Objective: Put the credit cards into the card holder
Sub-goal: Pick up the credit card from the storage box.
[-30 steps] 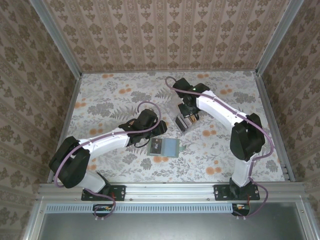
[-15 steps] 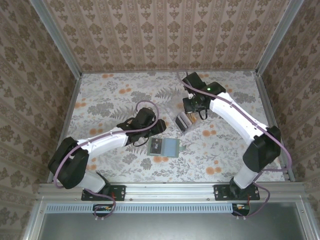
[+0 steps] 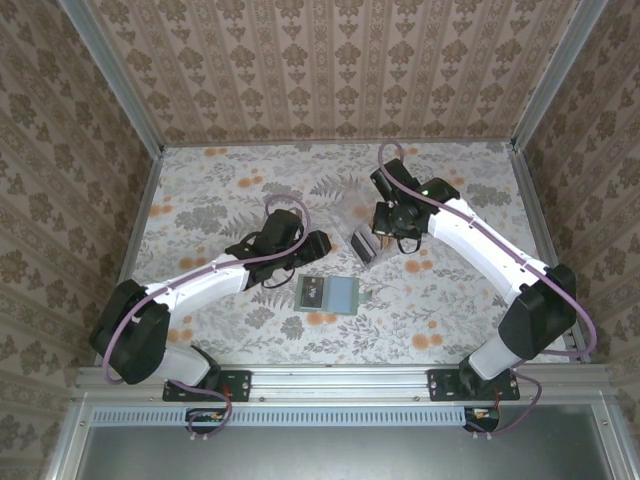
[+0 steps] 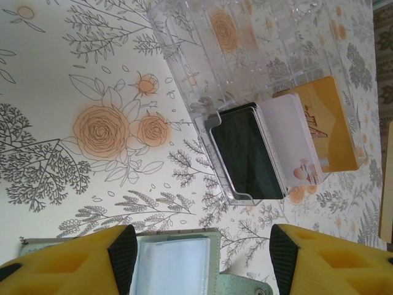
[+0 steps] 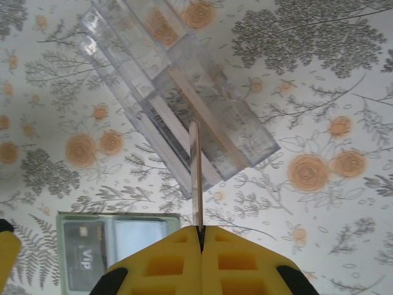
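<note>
The sage-green card holder (image 3: 328, 294) lies open on the floral table, with a dark "Vip" card (image 5: 85, 257) in its left half. Its clear pocket (image 4: 175, 265) and snap tab lie between the tips of my left gripper (image 4: 202, 258), which hangs open above it. Just beyond, a clear plastic box (image 4: 245, 80) holds a stack of credit cards (image 4: 249, 153): black in front, white behind, and an orange one (image 4: 325, 126) at the far side. My right gripper (image 5: 201, 232) is shut on one thin card (image 5: 195, 172), seen edge-on above the box (image 5: 184, 110).
The clear box (image 3: 362, 243) sits mid-table between the two wrists, a little beyond the holder. Patterned walls and metal rails (image 3: 140, 190) enclose the floral table on three sides. Open tabletop lies at the far left and near right.
The right arm has swung out to the right and its gripper has drawn back from the box, now shut on a card. The left gripper shifted slightly farther from the bases, still open.
</note>
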`<state>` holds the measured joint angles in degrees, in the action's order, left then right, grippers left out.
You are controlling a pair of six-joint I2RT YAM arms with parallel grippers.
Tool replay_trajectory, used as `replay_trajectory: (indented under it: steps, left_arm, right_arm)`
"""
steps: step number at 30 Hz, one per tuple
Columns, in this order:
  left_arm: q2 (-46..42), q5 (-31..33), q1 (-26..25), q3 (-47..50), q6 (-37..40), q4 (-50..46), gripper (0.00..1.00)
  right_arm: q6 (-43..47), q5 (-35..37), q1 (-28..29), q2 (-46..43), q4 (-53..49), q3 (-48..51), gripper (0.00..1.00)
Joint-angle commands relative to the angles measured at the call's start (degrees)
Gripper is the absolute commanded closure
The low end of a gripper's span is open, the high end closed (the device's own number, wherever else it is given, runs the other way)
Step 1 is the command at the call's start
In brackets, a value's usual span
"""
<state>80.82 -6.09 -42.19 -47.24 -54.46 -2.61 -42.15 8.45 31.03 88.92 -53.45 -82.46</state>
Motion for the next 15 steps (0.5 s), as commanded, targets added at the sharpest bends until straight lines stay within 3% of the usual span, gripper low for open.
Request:
replay_trajectory:
  steps: [1, 15]
  left_arm:
    - [-0.75, -2.26, 0.92, 1.1, -1.85, 2.76, 0.38]
    - [2.93, -16.45, 5.35, 3.19, -6.2, 16.1, 0.35]
  right_arm:
    - [-5.52, -3.73, 1.44, -2.7, 4.78, 1.95, 1.0]
    - [-12.63, -18.03, 2.99, -4.7, 16.78, 9.64, 1.0]
